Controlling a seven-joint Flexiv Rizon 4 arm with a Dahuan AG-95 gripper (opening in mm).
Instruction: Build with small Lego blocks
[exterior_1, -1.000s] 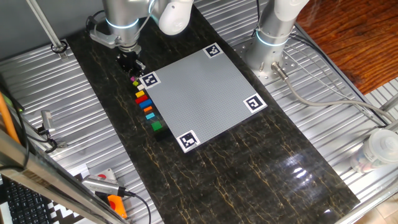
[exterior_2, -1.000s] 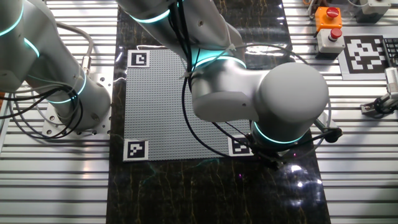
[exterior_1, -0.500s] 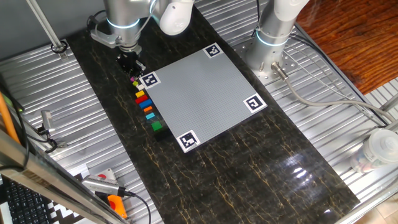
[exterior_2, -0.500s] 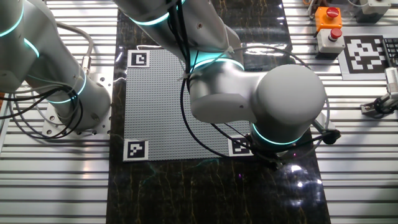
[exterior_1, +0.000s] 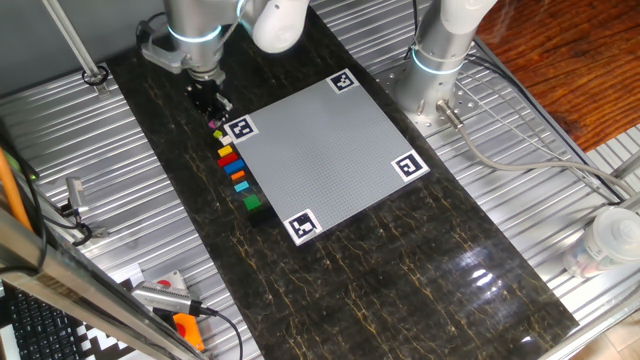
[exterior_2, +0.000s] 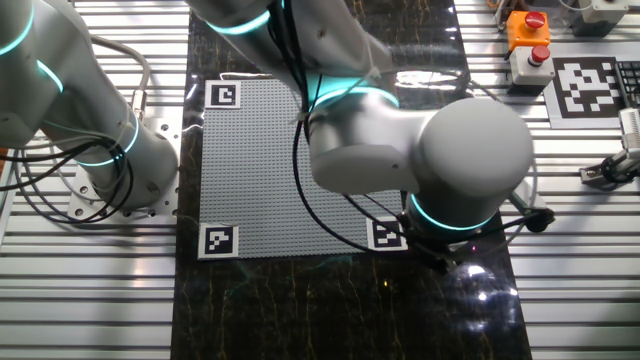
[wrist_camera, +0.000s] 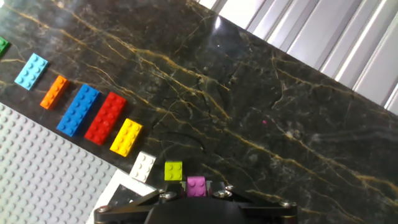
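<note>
In the hand view my gripper (wrist_camera: 196, 186) has its jaws closed against the sides of the pink brick (wrist_camera: 196, 185), low over the dark table. Beside it lie a lime brick (wrist_camera: 173, 170) and a white brick (wrist_camera: 143, 166). The row runs on with yellow (wrist_camera: 126, 137), red (wrist_camera: 106, 117), blue (wrist_camera: 78, 109), orange (wrist_camera: 53, 91), light blue (wrist_camera: 31, 70) and green (wrist_camera: 2, 45) bricks. In one fixed view the gripper (exterior_1: 219, 108) hangs at the far end of that row (exterior_1: 236, 170). In the other fixed view the arm hides the gripper and the bricks.
The grey studded plate (exterior_1: 325, 150) with black-and-white corner markers lies right beside the brick row and also shows in the other fixed view (exterior_2: 270, 170). A second arm's base (exterior_1: 435, 70) stands behind the plate. Ribbed metal surfaces flank the dark table strip.
The arm and gripper have shifted slightly up and away from the table at the far end of the brick row. The bricks in the row have not moved.
</note>
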